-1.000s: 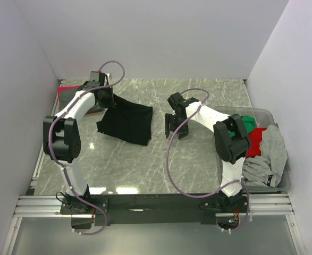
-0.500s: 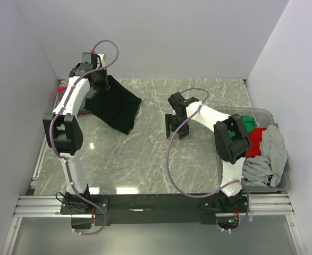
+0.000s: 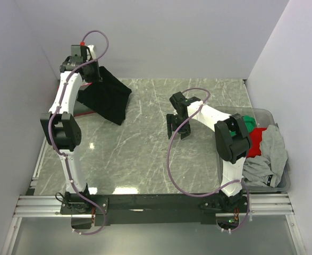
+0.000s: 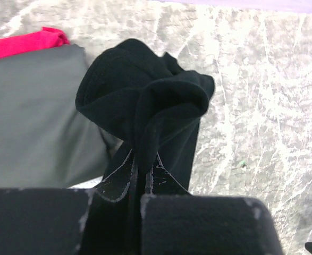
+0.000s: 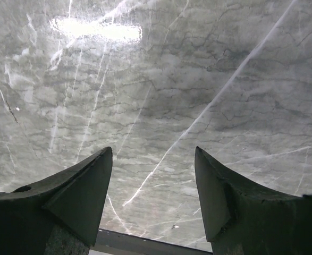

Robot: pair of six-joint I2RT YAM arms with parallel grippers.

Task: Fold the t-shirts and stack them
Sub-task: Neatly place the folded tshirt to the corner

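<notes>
Black t-shirt has gone from lying on the tabletop a second ago to hanging at the far-left corner, carried up by the left arm.

- Left claw: clamped on a bunched fold of the black t-shirt. Cloth is pinched narrow between the fingers and swells into a rounded lump beyond them.
- Shirt drapes as a slanted, matte black sheet. Whether its lower corner touches the marble, cannot tell.
- Under and left of it: folded grey t-shirt, flat, with red t-shirt showing past its far edge.
- Right claw: fingers wide apart, empty, over bare marble mid-table, unmoved.
- Bin at right holds loose t-shirts, grey, red and green.
</notes>
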